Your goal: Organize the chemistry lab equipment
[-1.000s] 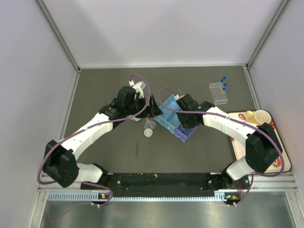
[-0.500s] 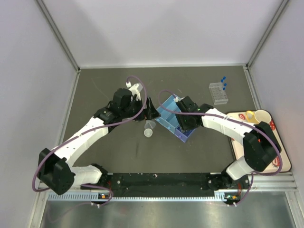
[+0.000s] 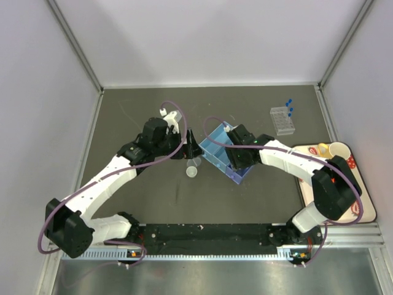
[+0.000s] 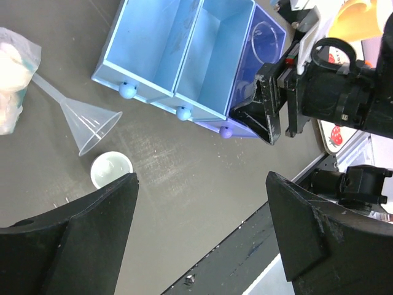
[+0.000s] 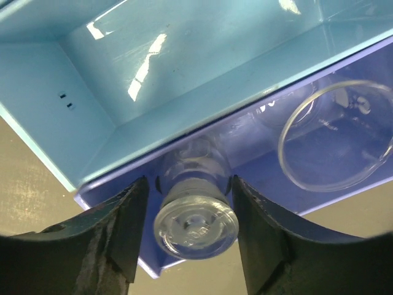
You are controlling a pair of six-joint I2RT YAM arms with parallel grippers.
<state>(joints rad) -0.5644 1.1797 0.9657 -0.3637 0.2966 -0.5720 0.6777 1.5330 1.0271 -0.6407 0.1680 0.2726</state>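
My right gripper hangs over the purple end compartment of a blue three-part organizer box. A small clear beaker sits between its fingers, and thin dark gaps show on both sides of the glass. Another clear beaker stands in that same compartment. My left gripper is open and empty above bare table, just left of the box. Below it lie a clear funnel and a tiny white-rimmed beaker. The clear tube rack with blue-capped tubes stands at the back right.
A strawberry-patterned tray with a yellow mug lies at the right edge. A crumpled clear bag lies left of the funnel. The two grippers are close together around the box. The black front rail runs along the near edge.
The right gripper's jaws have widened slightly around the beaker. The left arm has drawn back a little toward the left and near side, its gripper still open.
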